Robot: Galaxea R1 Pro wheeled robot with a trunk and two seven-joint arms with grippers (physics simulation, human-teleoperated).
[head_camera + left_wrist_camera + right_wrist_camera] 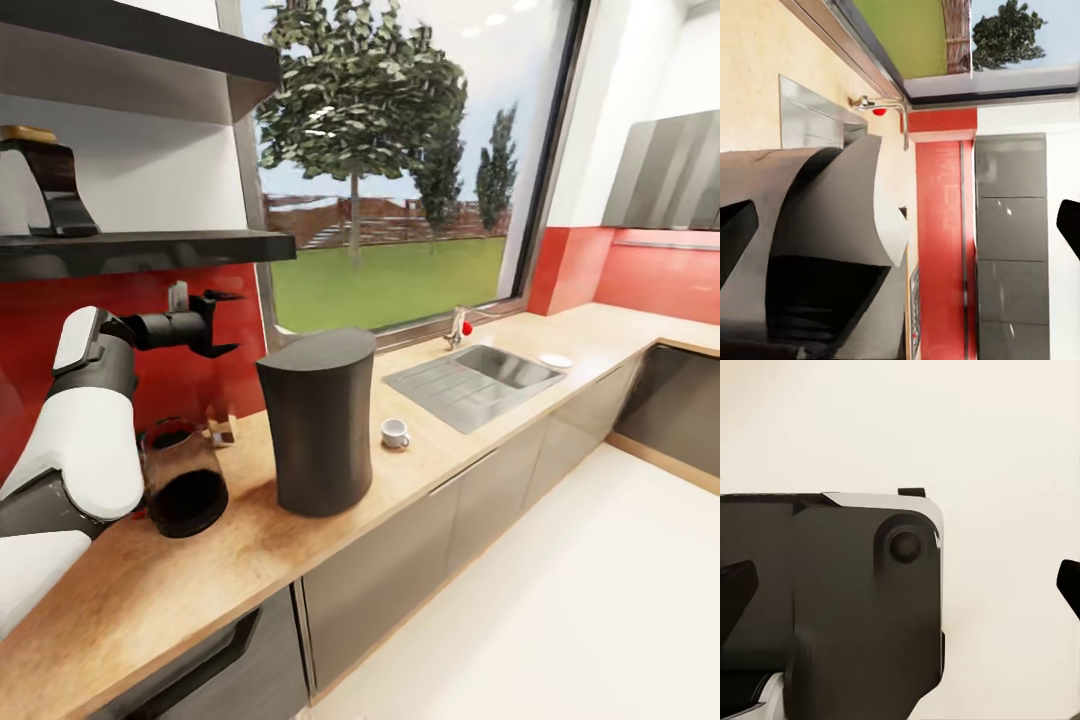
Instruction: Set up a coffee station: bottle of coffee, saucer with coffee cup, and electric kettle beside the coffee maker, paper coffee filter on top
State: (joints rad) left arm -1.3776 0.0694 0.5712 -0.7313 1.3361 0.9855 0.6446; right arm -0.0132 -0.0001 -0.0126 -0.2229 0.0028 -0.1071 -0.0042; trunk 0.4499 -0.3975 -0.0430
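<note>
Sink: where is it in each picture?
Head view: the sink is right of centre, set into the kitchen countertop.
Left wrist view: the steel basin beside the faucet.
Right wrist view: a dark robot part against a pale surface.
Shared landmark: the red-knobbed faucet.

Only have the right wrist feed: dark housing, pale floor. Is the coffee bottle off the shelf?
Observer: No. The bottle of coffee stands on the kitchen shelf.
Operator: Left tool?
Observer: The left tool is open and empty, raised just under that shelf by the red wall.
Operator: Cup on saucer?
Observer: No. The coffee cup sits on the bare kitchen countertop; the saucer lies apart, on the far side of the sink.
</note>
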